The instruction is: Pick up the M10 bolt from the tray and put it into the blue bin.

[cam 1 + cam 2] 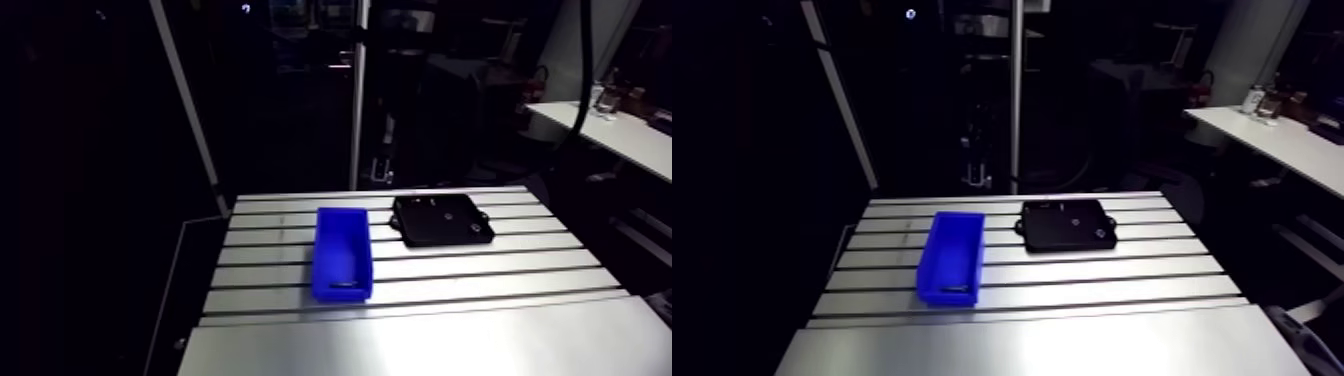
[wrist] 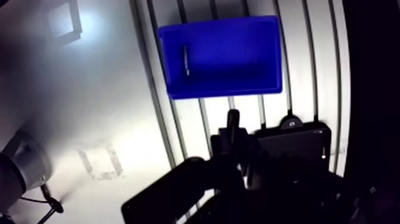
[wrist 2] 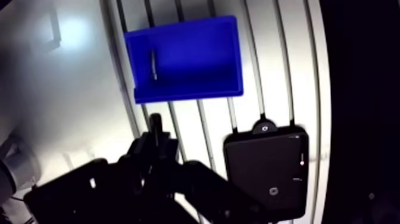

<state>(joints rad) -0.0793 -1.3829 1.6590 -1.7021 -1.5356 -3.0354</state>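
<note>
M10 bolt (image 2: 186, 59): a slim dark-grey rod lying flat on the floor of the blue bin (image 2: 226, 89), close to the end wall farther from the tray (image 3: 268, 173). It reads as the bolt, though head and thread are too small to make out.
Long axis: across the bin's short way, parallel to that end wall. In the wrist view it points roughly back toward the gripper (image 3: 156, 126).
Bearing from the fingers (image 2: 233, 122): the bolt lies ahead of them, beyond the bin's near long wall. The fingers themselves hang over bare surface (image 1: 450, 330) just short of that wall, with the tray beside them.
Finger state: drawn together into one narrow dark tip, with nothing seen between them.
Tray: black and flat, near the bin but apart from it. Only small pale specks show on it, and no bolt can be made out there.
Bin and tray: both on the slotted surface, the bin's long side turned toward the tray.
Step in hand: judged to be the end of the job, since the bolt sits in the bin and the fingers carry nothing.
Next move: probably a plain retreat upward. It turns on the fingers being outside the bin wall, so they should lift clear without catching the rim or disturbing the bolt.
</note>
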